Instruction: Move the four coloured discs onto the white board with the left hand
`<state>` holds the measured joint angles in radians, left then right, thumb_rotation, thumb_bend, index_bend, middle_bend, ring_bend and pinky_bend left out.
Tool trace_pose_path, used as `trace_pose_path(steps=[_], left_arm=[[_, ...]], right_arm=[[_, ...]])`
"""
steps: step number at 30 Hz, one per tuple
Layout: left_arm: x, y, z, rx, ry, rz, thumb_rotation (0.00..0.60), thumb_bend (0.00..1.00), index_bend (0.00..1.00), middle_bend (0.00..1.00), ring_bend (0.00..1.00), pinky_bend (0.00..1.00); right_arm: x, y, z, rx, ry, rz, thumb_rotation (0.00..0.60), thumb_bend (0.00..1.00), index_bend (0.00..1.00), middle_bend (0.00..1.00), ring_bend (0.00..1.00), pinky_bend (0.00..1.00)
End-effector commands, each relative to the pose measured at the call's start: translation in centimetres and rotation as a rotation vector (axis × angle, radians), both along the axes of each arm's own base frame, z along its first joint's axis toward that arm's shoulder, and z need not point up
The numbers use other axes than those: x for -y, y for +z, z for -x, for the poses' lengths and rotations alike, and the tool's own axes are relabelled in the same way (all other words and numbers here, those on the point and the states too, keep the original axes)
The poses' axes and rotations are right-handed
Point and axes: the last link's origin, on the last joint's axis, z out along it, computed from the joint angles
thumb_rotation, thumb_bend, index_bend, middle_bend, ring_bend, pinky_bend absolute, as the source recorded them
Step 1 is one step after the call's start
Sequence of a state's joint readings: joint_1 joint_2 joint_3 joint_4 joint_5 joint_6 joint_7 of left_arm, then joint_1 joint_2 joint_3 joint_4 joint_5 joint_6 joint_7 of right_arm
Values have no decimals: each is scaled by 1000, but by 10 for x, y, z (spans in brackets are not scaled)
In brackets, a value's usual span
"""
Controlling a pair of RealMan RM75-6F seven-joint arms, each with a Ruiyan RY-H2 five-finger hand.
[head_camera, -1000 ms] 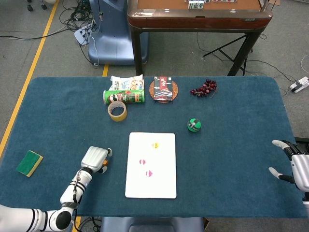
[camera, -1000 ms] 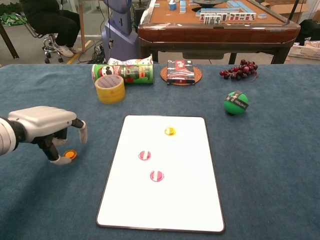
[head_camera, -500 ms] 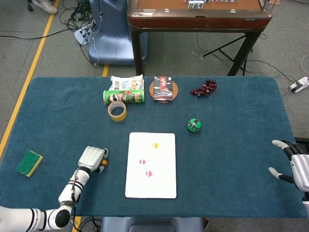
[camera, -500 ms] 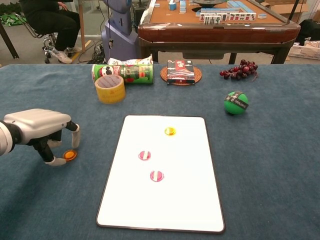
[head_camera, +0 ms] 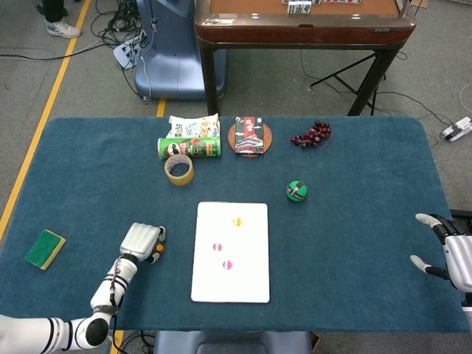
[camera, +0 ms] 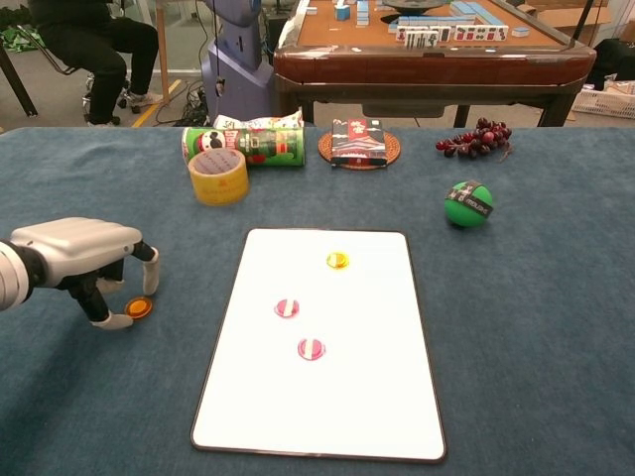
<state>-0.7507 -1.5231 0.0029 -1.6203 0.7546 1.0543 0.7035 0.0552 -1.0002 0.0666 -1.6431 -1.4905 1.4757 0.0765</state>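
Note:
The white board (head_camera: pixel 231 284) (camera: pixel 327 416) lies at the table's middle front. On it sit a yellow disc (head_camera: pixel 237 220) (camera: pixel 337 260) and two pink striped discs (head_camera: pixel 217 247) (camera: pixel 287 308), (head_camera: pixel 228 264) (camera: pixel 312 348). An orange disc (head_camera: pixel 157 251) (camera: pixel 139 307) lies on the blue cloth left of the board. My left hand (head_camera: pixel 141 242) (camera: pixel 84 258) hovers over it, fingers curled downward. The thumb tip is against the disc's left edge and a finger hangs just above it; the disc rests on the cloth. My right hand (head_camera: pixel 442 247) stays at the table's right edge, fingers spread and empty.
At the back stand a yellow tape roll (head_camera: pixel 179 169) (camera: pixel 217 176), a green crisp can (head_camera: pixel 190 147) (camera: pixel 248 146), a snack bag (head_camera: pixel 193 126), a coaster with a pack (head_camera: pixel 250 136) and grapes (head_camera: pixel 311 135). A green ball (head_camera: pixel 296 191) (camera: pixel 468 203) lies right of the board, a sponge (head_camera: pixel 45 249) far left.
My left hand has sunk lower and moved slightly to the left, its fingers closing in around the orange disc. The disc and my right hand have not moved.

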Motion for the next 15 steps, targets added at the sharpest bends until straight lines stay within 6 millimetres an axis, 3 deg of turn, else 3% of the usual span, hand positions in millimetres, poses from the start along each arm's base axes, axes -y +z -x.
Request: trace_pose_path(steps=[1, 15], left_arm=[[0, -1, -1, 1, -1, 0, 600, 267, 527, 1000, 1000, 1000], [0, -3, 0, -14, -11, -7, 600, 267, 593, 1000, 1000, 1000]], right_arm=[[0, 0, 0, 0, 0, 0, 600, 0, 248, 277, 286, 479], [0, 1, 0, 2, 0, 2, 600, 0, 248, 277, 286, 479]])
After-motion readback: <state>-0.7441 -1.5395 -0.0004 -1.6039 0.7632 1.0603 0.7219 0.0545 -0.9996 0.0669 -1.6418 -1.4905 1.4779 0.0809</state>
